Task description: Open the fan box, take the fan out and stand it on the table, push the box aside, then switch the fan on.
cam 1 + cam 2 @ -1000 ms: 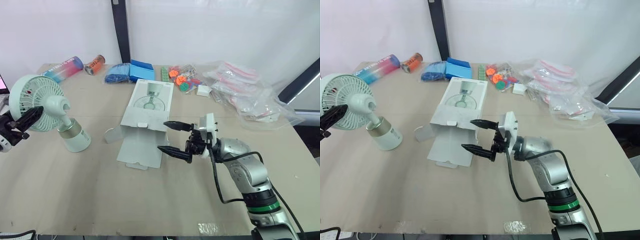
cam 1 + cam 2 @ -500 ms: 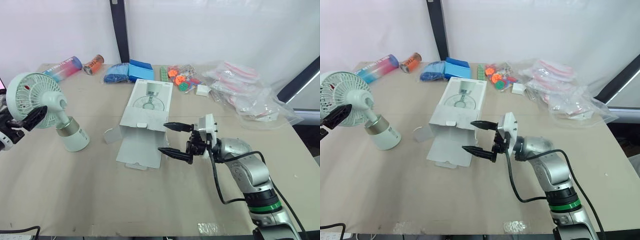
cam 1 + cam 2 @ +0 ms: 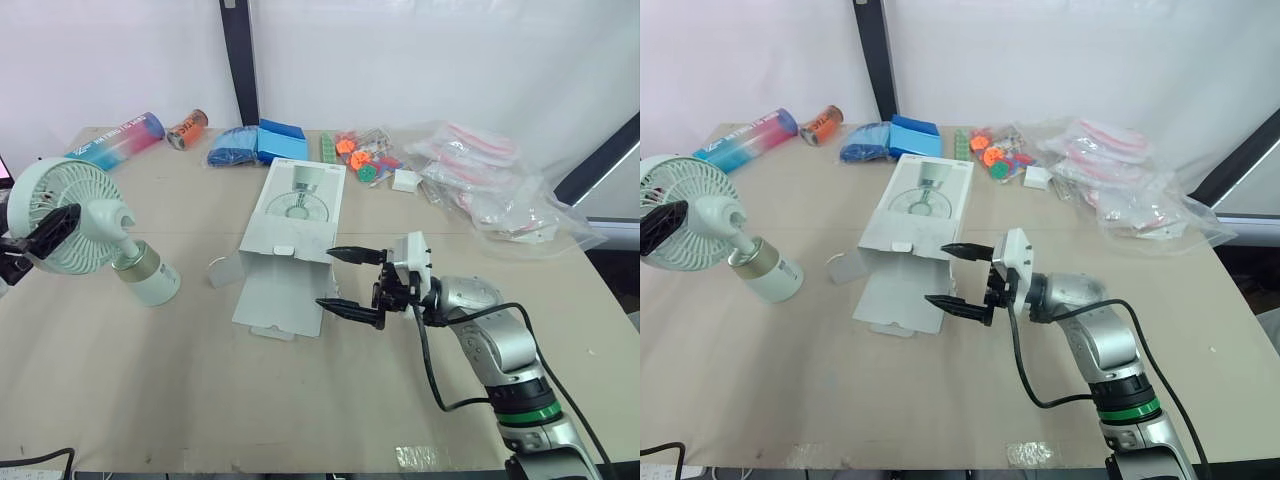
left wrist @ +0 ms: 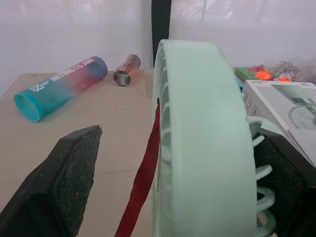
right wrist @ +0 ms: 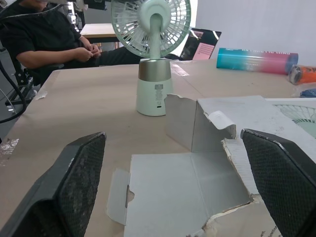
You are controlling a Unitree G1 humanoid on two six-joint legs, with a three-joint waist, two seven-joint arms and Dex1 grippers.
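Head views: the fan (image 3: 78, 215) stands on its base near the left edge of the bench (image 3: 300, 400). The left gripper (image 3: 33, 247) reaches in from the left, its 2 fingers (image 3: 55, 225) spread around the fan's head, 1 of them crossing the grille. The fan box (image 3: 292, 215) lies flat mid-bench, well apart from the fan, its end flaps folded open toward the robot. The right gripper (image 3: 345, 280) sits just beside the box's opened end on its right side, its 2 fingers wide apart and holding nothing.

Left wrist view: the fan's head stands edge-on between the 2 fingers. Bare bench shows between 1 finger and the rim, so they are parted, not clamped. The other finger lies close against the back grille. A pink-and-teal tube (image 4: 59, 84) and a can (image 4: 126, 71) lie beyond.

Right wrist view: the box's open flap lies between the 2 spread fingers. The fan stands upright past the box, and a person (image 5: 44, 44) sits behind the bench.
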